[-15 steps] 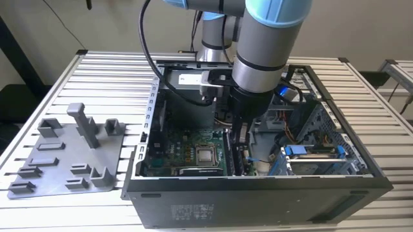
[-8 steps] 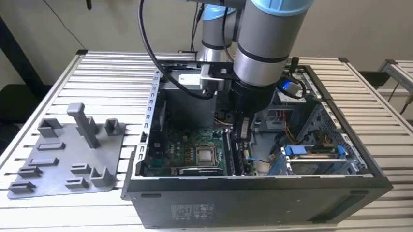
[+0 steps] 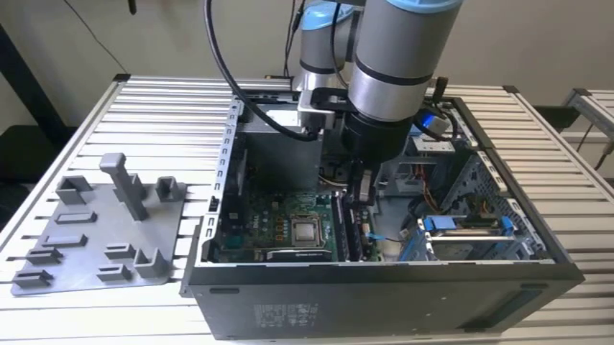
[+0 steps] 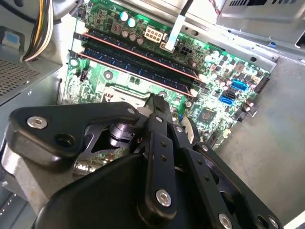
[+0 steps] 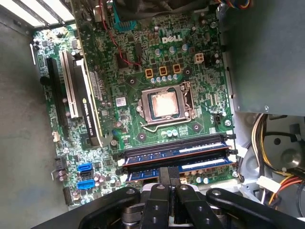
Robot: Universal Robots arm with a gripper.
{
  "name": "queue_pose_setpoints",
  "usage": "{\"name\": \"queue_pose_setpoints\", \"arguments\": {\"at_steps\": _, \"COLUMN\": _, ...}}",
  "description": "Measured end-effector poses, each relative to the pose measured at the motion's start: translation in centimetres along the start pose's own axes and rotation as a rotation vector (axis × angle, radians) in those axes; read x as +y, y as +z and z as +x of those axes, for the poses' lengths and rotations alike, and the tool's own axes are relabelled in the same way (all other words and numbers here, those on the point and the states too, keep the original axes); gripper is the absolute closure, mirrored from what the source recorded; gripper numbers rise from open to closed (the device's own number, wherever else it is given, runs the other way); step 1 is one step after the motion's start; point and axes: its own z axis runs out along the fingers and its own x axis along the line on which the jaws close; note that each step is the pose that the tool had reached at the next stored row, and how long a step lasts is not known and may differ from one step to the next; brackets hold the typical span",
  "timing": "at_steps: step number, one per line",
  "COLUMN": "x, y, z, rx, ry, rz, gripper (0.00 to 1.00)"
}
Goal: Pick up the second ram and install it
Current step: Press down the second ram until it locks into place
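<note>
Two dark memory sticks stand side by side in the motherboard's slots. The second ram (image 5: 205, 165) (image 4: 119, 67) is the one nearer my gripper, and it lies level in its slot beside the other stick (image 5: 176, 150) (image 4: 133, 50). My gripper (image 5: 169, 172) (image 4: 155, 100) hangs low inside the PC case (image 3: 384, 269), its black fingertips together right over the middle of the second ram's top edge. Whether the tips touch the stick I cannot tell. In the exterior view the gripper (image 3: 363, 205) reaches down beside the slots.
The processor in its socket (image 5: 164, 105) lies just past the sticks, and a long card (image 5: 88, 102) stands farther off. Yellow and black cables (image 5: 271, 143) hang by the power supply. A grey tray with upright posts (image 3: 96, 244) sits on the slatted table at the exterior view's left.
</note>
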Motion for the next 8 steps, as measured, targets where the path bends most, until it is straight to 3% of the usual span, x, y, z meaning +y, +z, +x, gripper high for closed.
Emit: {"name": "queue_pose_setpoints", "arguments": {"at_steps": 8, "x": 0.01, "y": -0.01, "z": 0.0, "rx": 0.0002, "ry": 0.0, "rz": 0.0, "gripper": 0.89}}
